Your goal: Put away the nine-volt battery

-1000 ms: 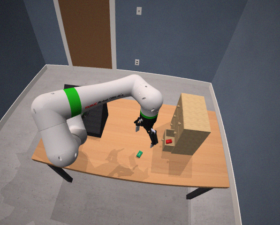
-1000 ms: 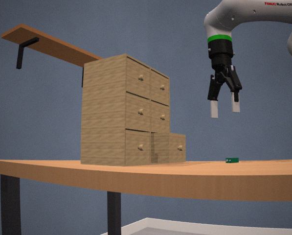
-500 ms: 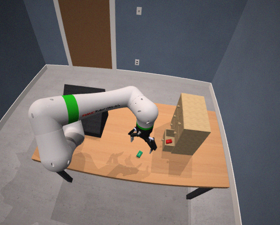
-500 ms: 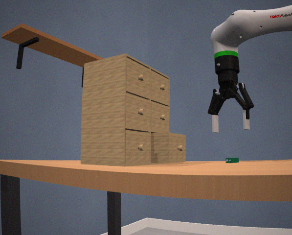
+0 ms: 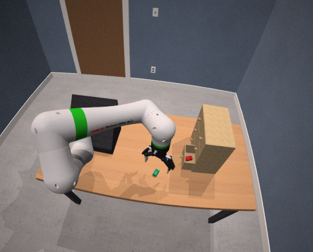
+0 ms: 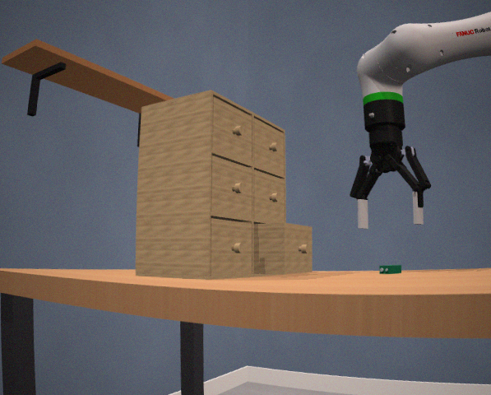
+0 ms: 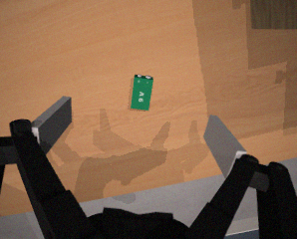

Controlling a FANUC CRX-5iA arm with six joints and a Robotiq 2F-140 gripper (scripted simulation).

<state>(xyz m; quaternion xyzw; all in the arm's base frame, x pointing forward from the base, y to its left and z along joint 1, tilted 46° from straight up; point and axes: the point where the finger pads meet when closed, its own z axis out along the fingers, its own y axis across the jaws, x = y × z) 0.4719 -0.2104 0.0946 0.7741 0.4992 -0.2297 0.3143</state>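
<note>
The arm (image 5: 115, 119) carries lettering along its forearm: a red "FANUC" followed by dark "Robot CRX-5", the last characters blurred in the top view and cut off at the picture's edge in the exterior view (image 6: 477, 31). The green battery (image 7: 142, 93) on the counter bears white characters that read as "9 V", seen turned in the wrist view. The red battery (image 5: 189, 157) shows a mark too small to read.
</note>
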